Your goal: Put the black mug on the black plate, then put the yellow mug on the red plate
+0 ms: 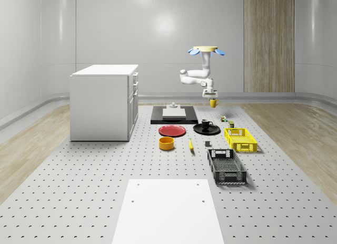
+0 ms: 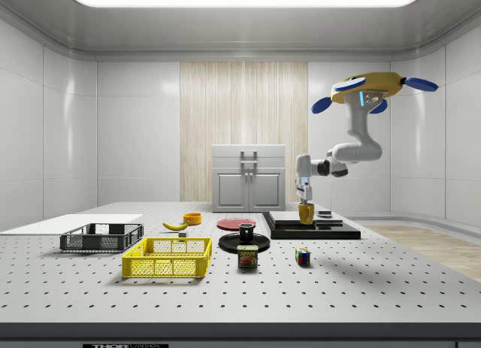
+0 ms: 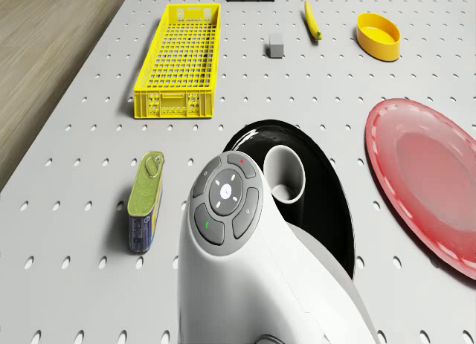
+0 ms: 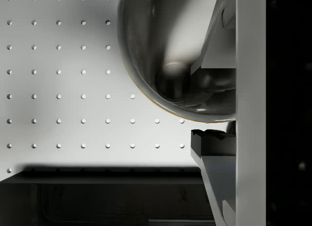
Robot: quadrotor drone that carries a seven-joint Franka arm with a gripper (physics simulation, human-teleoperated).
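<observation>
We see the yellow mug (image 1: 213, 103) grasped in the end effector (image 1: 212, 98) and hanging clear above the table (image 1: 79, 191), near the black plate (image 1: 206, 129), so we judge it lifted high enough to clear the other items on its way to the red plate (image 1: 172, 130). The black mug (image 1: 206, 124) sits on the black plate, so step one looks done. The drone (image 1: 206, 50) hovers above the table's far end, behind the plates, with its arm reaching down.

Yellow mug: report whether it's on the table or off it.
Off it. The yellow mug hangs upright in the claw, above the table, beyond the black plate, with the drone hovering above.
</observation>
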